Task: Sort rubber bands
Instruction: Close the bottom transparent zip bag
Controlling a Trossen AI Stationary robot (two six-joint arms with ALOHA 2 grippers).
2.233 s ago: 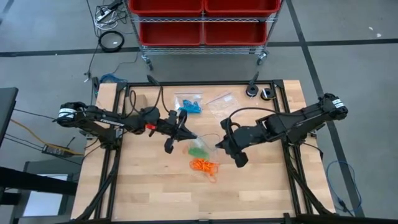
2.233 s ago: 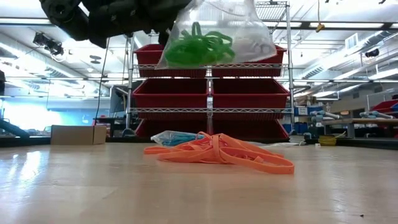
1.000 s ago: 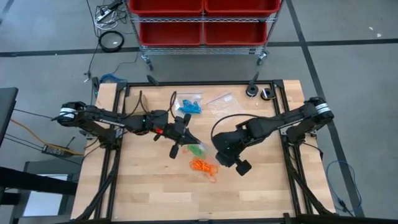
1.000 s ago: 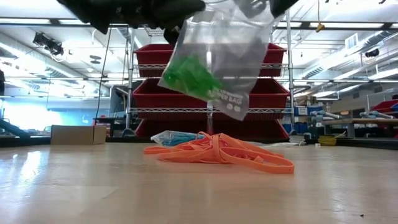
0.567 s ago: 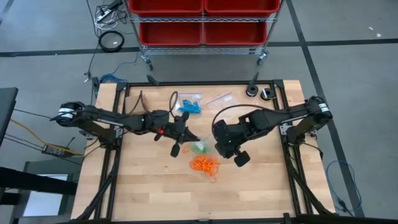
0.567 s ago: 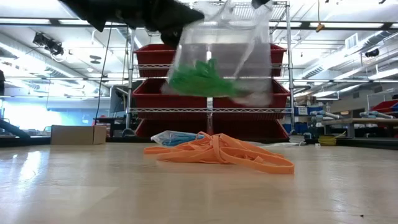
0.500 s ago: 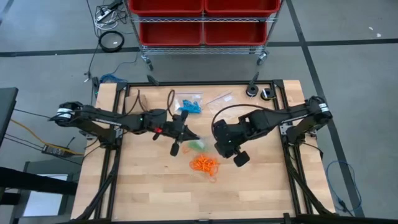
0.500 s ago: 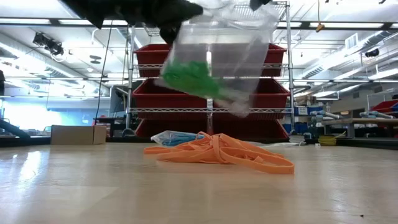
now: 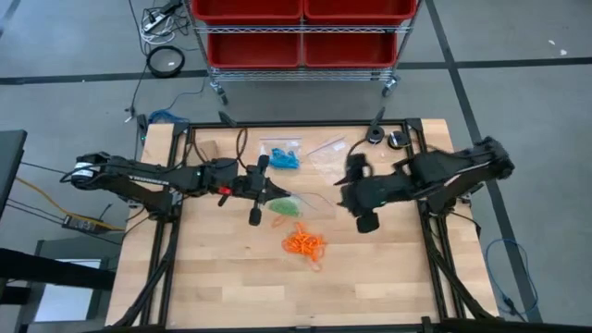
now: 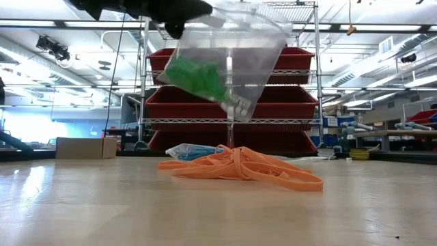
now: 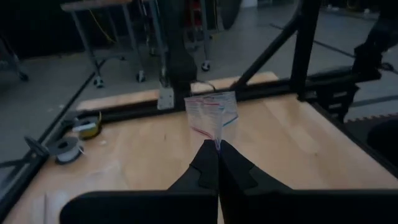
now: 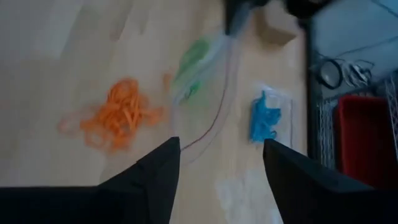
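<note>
A clear zip bag (image 9: 298, 205) with green rubber bands (image 9: 282, 207) inside hangs above the table's middle, with my left gripper (image 9: 265, 191) shut on it. In the low view the bag (image 10: 229, 58) hangs tilted, with the green bands (image 10: 196, 76) in its lower left part. My right gripper (image 9: 356, 199) stands open to the bag's right, apart from it; its fingers (image 12: 158, 171) frame the scene from above. A pile of loose orange rubber bands (image 9: 303, 243) lies on the wood. Blue rubber bands (image 9: 285, 158) lie in a second clear bag at the far side. My left gripper pinches the bag's edge (image 11: 216, 138) between its two shut fingers (image 11: 205, 165), near the red and blue seal lines. The fingers come nearly level from the table's left. The bag is lifted clear and reaches away from the fingertips, tilted, with the green bands sagging inside.
An empty clear bag (image 9: 326, 147) lies at the far side beside the blue one. A small tan box (image 10: 85, 147) sits at the far left. Two small round things (image 9: 386, 138) rest by the far right corner. The near half of the table is bare wood.
My right gripper has opened, let go of the bag, and risen while drawing back toward the table's right and far edges, turning as it went. The bag has swung and now hangs from my left gripper alone. That gripper has lifted a little and moved slightly toward the far side.
</note>
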